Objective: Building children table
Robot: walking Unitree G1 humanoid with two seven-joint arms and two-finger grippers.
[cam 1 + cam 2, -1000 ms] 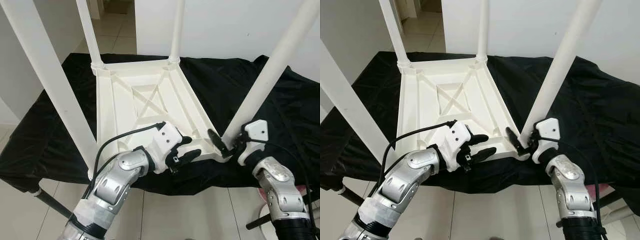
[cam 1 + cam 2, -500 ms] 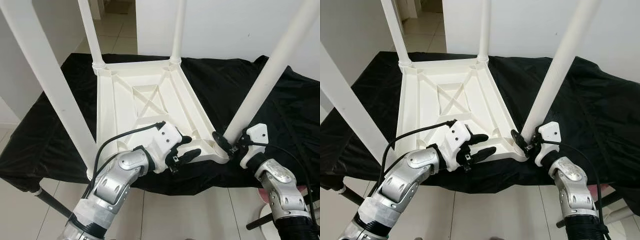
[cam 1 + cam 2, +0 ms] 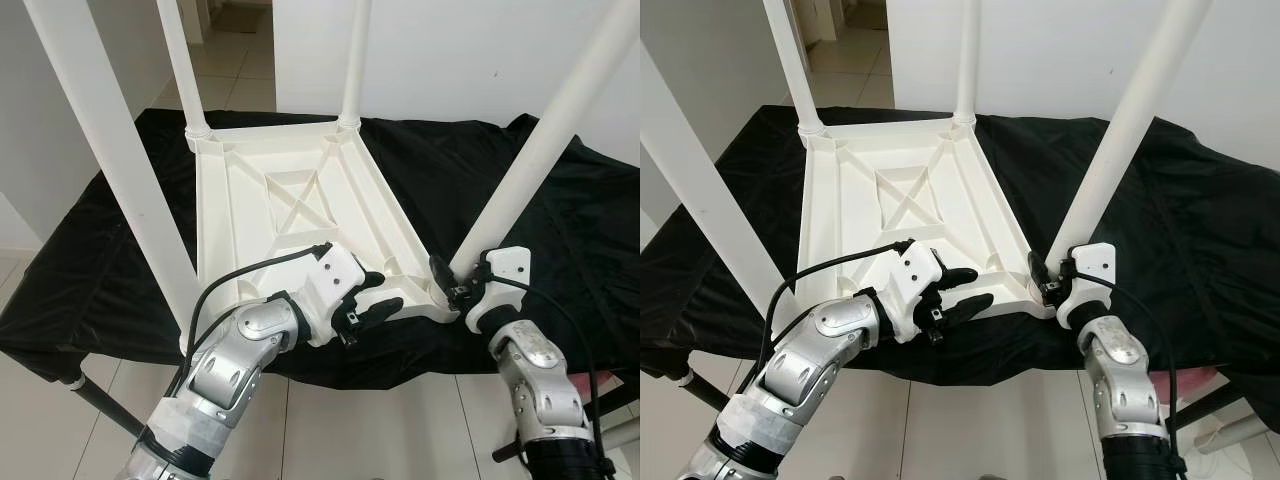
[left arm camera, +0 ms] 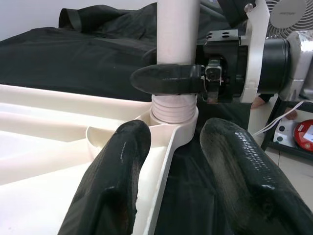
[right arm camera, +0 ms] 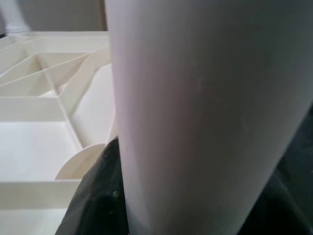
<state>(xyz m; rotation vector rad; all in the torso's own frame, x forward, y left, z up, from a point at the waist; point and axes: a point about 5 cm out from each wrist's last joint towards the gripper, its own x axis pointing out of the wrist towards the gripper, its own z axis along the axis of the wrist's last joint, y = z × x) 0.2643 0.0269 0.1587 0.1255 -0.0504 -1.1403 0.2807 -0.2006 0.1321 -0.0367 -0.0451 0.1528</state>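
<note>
The white tabletop (image 3: 300, 215) lay upside down on a black cloth (image 3: 520, 190), occupying the centre of the head views, its ribbed underside facing up. Four white legs stood up from its corners: two far legs (image 3: 352, 60) at the upper centre, a near-left leg (image 3: 125, 165) running from the upper left down to the lower left, and a near-right leg (image 3: 540, 155) slanting from the upper right down to the lower-right corner socket.

The right gripper (image 3: 455, 290) sat at the lower right of the frame, at the foot of the near-right leg. Its fingers were closed around that leg just above the threaded collar, one finger (image 4: 168, 78) seen wrapped across the front of the leg in the left wrist view. In the right wrist view the leg (image 5: 205, 112) pressed close against a black finger (image 5: 100, 196).

The left gripper (image 3: 372, 300) rested at the lower centre, over the near edge of the tabletop. Its two fingers (image 4: 117, 181) were spread apart and held nothing, the tabletop rim lying between them.
</note>
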